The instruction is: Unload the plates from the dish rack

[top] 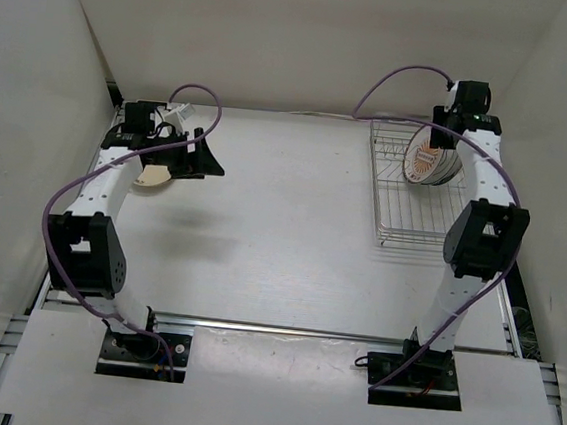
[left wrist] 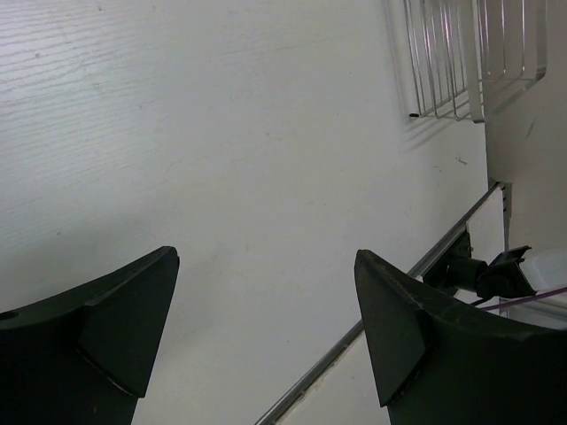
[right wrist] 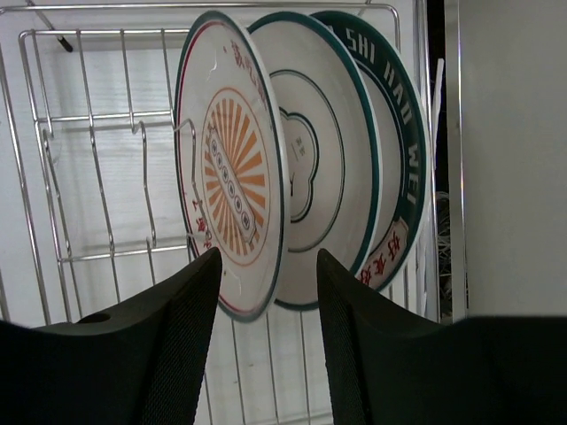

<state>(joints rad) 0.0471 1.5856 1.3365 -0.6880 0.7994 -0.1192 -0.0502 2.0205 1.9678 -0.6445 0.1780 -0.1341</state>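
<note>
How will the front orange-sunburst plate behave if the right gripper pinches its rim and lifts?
Probably stiff: the front plate looks like hard glazed ware, so it should not flex. Its glossy surface may slip in the closing right gripper. It stands upright close to the second plate in the dish rack, so a sideways nudge could knock them together.
</note>
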